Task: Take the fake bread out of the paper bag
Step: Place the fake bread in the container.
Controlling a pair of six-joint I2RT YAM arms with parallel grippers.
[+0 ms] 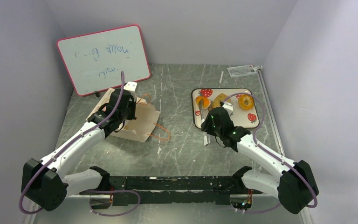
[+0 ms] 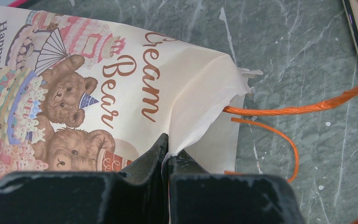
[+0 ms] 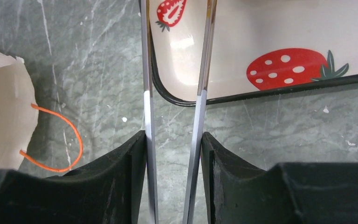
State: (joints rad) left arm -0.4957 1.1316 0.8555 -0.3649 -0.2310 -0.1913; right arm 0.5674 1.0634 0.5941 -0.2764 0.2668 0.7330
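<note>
The paper bag (image 1: pixel 140 122) lies on its side at the left, its bear print (image 2: pixel 70 107) facing up and its orange cord handles (image 2: pixel 279 135) trailing right. My left gripper (image 1: pixel 123 109) (image 2: pixel 168 147) is shut on the bag's upper mouth edge. My right gripper (image 1: pixel 212 122) (image 3: pixel 173 135), part open, holds metal tongs (image 3: pixel 200 84) whose arms reach over the near left corner of the strawberry tray (image 3: pixel 279 32). Fake bread lies on the tray (image 1: pixel 249 117): an orange bagel (image 1: pixel 202 101), a yellowish roll (image 1: pixel 220 99) and another orange bagel (image 1: pixel 245 101). The bag's mouth (image 3: pixel 0 102) shows in the right wrist view.
A pink-framed whiteboard (image 1: pixel 103 58) leans on the back left wall just behind the bag. A clear flat item (image 1: pixel 242 70) and a small white stick (image 1: pixel 221 77) lie at the back right. Walls close in the table on three sides.
</note>
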